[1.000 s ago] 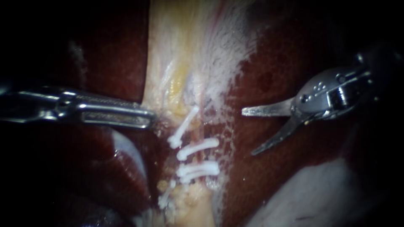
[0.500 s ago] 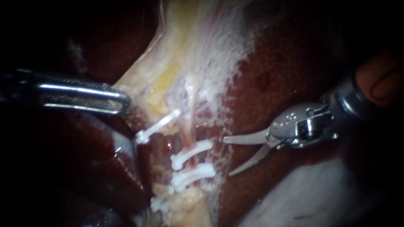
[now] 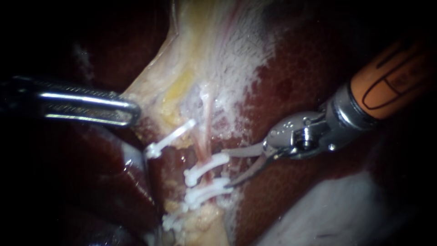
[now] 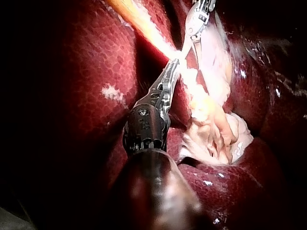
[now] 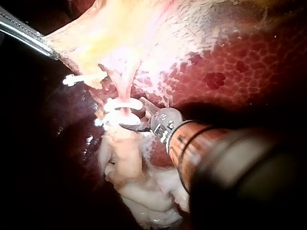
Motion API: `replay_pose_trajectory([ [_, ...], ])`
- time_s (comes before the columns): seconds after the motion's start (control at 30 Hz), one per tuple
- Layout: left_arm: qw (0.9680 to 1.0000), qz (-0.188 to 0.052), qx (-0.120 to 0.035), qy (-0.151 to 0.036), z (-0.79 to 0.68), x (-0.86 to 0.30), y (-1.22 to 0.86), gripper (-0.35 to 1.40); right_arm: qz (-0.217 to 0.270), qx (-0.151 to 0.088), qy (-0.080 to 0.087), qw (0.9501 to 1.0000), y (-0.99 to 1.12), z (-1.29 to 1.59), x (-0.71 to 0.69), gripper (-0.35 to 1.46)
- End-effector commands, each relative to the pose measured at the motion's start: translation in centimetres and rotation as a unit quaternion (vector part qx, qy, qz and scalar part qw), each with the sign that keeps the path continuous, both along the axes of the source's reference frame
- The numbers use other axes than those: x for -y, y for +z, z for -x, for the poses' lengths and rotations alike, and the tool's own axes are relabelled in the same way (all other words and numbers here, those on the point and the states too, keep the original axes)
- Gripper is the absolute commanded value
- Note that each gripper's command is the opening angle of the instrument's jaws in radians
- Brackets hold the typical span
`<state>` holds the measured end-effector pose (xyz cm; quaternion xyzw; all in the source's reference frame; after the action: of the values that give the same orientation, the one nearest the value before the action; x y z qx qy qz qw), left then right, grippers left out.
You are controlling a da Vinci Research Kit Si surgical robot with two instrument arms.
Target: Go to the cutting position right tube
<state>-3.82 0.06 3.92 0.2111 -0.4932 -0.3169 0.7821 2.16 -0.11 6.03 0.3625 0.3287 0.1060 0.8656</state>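
Note:
The right tube point(image 3: 205, 132) is a thin pink strand running down the pale tissue, crossed by two white clips point(image 3: 207, 166) point(image 3: 207, 191). My right instrument point(image 3: 226, 168) comes in from the upper right with its curved blades open. One blade lies just above the upper of those clips; the other tip touches the lower clip's right end. The tube is left of the blade tips, not between them. In the right wrist view the blades point(image 5: 136, 117) sit beside the clips point(image 5: 122, 103). My left instrument point(image 3: 132, 111) is shut on the pale tissue's edge point(image 3: 150, 98), holding it stretched leftward; the left wrist view point(image 4: 171, 69) shows this too.
A third white clip point(image 3: 170, 136) lies slanted on the left strand, and another clip point(image 3: 175, 219) sits lower down. Dark red liver point(image 3: 296, 68) surrounds the field. A pale mass point(image 3: 341, 214) fills the lower right, under the right instrument's shaft.
My right instrument moved left and slightly down, bringing its open blades against the two clips. A second ago my left instrument pulled the pale tissue leftward; it has held steady since.

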Motion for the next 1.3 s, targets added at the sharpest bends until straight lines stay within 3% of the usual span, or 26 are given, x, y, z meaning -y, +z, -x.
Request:
replay_pose_trajectory([
  [0.03,1.0000,0.000,0.000,0.000,0.00,0.00,0.01,-0.35,-0.001,0.002,0.000,1.0000,0.01,-0.02,0.01,0.55],
  [0.4,1.0000,0.000,-0.001,-0.001,0.03,0.01,0.02,-0.35,-0.015,-0.007,0.007,0.9998,0.06,-0.18,0.03,0.26],
  [1.3,1.0000,0.001,-0.002,-0.002,0.06,0.03,0.03,-0.35,-0.021,-0.014,0.004,0.9997,0.12,-0.35,0.13,0.21],
])
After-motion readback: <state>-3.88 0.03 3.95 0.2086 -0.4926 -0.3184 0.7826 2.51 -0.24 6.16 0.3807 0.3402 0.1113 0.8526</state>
